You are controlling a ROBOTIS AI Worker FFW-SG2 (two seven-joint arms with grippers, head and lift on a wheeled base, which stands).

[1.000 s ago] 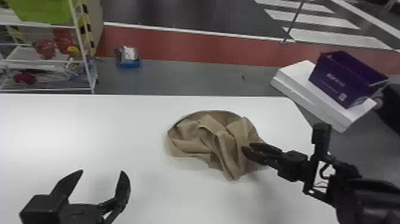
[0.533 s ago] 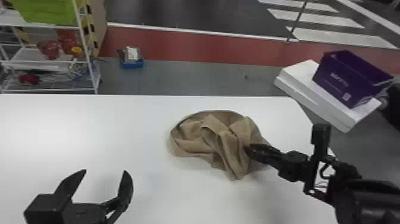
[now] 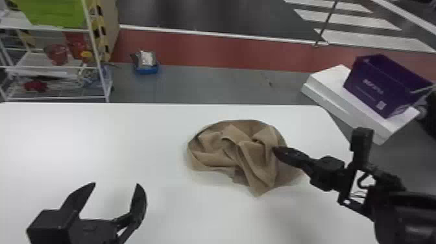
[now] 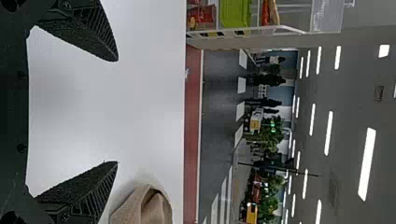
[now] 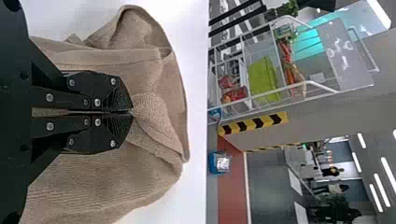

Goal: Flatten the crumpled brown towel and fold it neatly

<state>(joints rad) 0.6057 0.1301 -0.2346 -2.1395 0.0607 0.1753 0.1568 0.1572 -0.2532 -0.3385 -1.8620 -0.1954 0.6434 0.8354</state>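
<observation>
- Since the first frame, my right gripper (image 3: pixel 275 148) has gone a little farther from me and outward to the right, and the towel's right side has spread that way with it; my left gripper (image 3: pixel 116 184) has hardly moved.
- Crumpled brown cloth towel (image 3: pixel 227 155): it lies in a loose heap on the white tabletop (image 3: pixel 97 146), right of the middle in my head view, with folds crossing its top and one corner pointing back toward me.
- On the right, I have the pincer closed on the towel; the right wrist view shows the cloth gathered at the meeting fingertips (image 5: pixel 126 112). How many layers I've caught, I can't quite make out.
- On the left, I have the fingers spread wide with nothing between them, over the table and to the left of the towel. From the left wrist view I can see part of the heap near one finger (image 4: pixel 93 191), apart from it.
- Beyond the table's right side, a dark purple open-topped box (image 3: pixel 382 84) sits tilted on a stack of flat white boxes (image 3: pixel 340 94).
- Past the far edge at left stands a white wire rack (image 3: pixel 48 98), with a bright green bin (image 3: pixel 52 13) on it.
</observation>
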